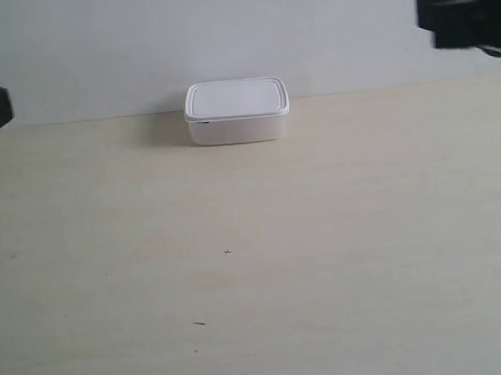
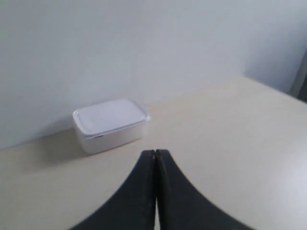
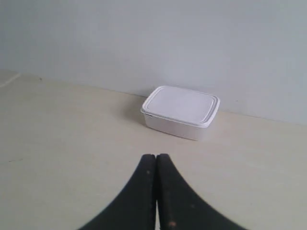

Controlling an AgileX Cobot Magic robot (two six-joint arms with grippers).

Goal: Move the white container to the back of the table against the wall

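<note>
Seemingly white container [image 1: 236, 112] is parked at far wall [image 1: 224, 36]; left claw [image 2: 155, 160] and right claw [image 3: 156, 163], closed empty, should be held clear.

The white container [image 1: 236, 112] stands at the middle of the back edge of the table [image 1: 338, 233], seemingly touching the wall [image 1: 224, 36], so nothing passes behind it. Bare tabletop runs along the back edge on both its sides and forward to the front edge. The left gripper [image 2: 155, 158] and the right gripper [image 3: 156, 160], fingers pressed together, hang over that bare wood, well apart from it.
</note>
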